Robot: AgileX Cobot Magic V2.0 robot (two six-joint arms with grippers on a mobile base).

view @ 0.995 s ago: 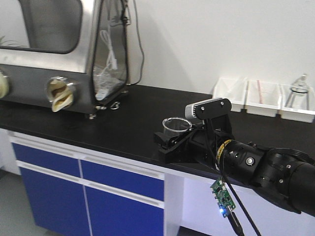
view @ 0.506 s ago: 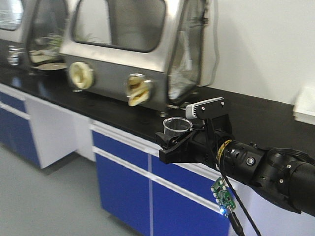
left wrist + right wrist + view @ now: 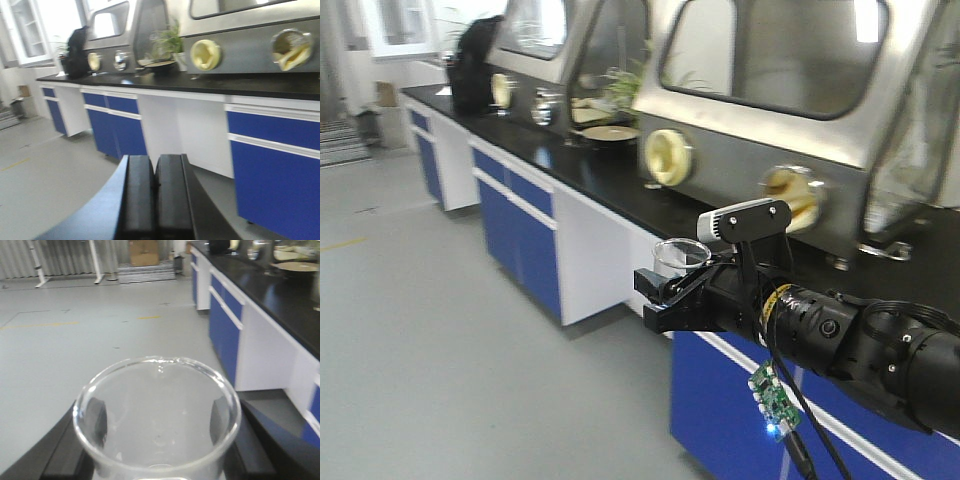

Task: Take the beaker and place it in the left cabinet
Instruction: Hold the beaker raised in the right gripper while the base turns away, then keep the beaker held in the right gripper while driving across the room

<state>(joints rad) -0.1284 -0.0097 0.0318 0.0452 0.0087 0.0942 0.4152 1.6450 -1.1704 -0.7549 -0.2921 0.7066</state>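
Since the beaker (image 3: 157, 415) looks thin, slick and light (brittle at the lip, I judge), the right end effector (image 3: 670, 296) grips its wall below the rim, upright in the air, while the left end effector (image 3: 156, 200) is closed on nothing, with the black worktop (image 3: 582, 170) beyond.

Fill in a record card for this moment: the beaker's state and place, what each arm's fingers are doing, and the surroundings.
Beaker: clear glass, upright, looks empty, held in the air beside the bench
Right gripper: shut on the beaker
Left gripper: fingers pressed together, holding nothing
Bench: black top, blue cupboard fronts below, steel glove boxes on it
Left cabinet: not clearly in view
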